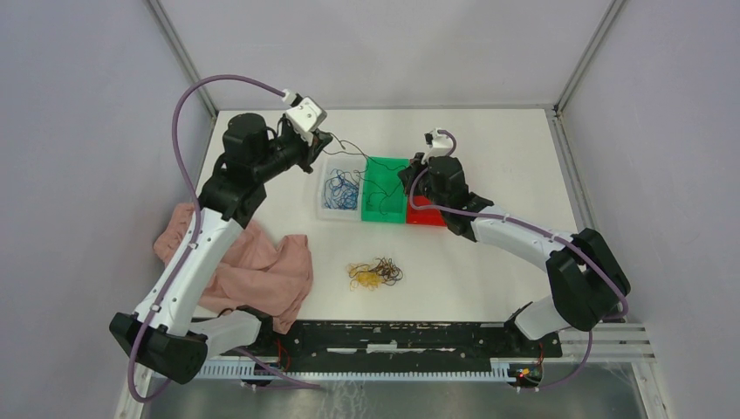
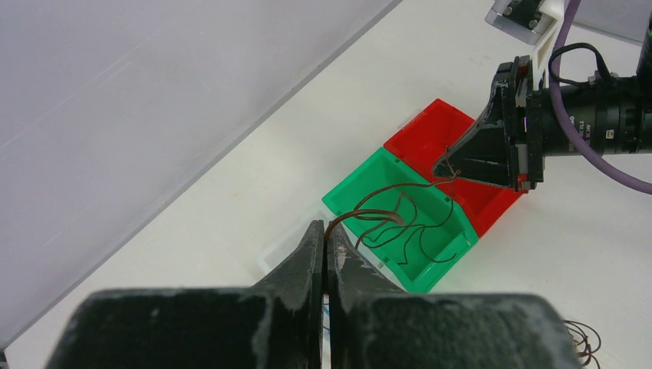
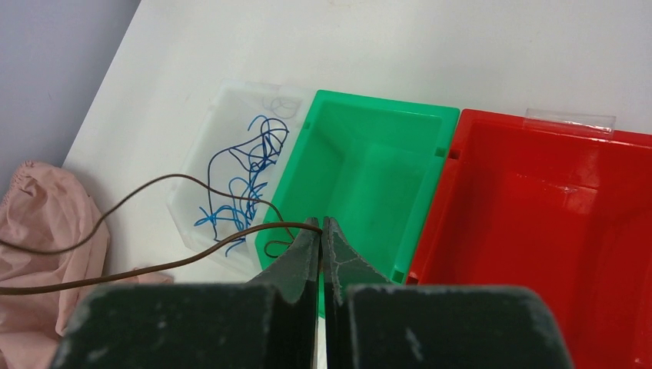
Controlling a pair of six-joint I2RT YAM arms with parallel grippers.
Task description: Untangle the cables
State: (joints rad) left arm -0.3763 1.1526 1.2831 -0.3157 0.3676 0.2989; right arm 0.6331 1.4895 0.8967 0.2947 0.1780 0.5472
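Observation:
A tangle of yellow-orange and dark cables (image 1: 375,273) lies on the white table in front of the bins. My left gripper (image 1: 325,140) is shut on one end of a brown cable (image 1: 358,155). My right gripper (image 1: 410,175) is shut on the other end, and the cable hangs between them above the green bin (image 1: 384,175). In the left wrist view my gripper (image 2: 326,231) pinches the brown cable (image 2: 400,219), which loops over the green bin (image 2: 350,177). In the right wrist view my gripper (image 3: 321,224) pinches the brown cable (image 3: 154,265).
A clear bin (image 1: 321,196) holds loose blue wires (image 3: 246,177), with the green bin in the middle and a red bin (image 1: 428,214) on the right. A pink cloth (image 1: 262,271) lies at the left under my left arm. Enclosure walls surround the table.

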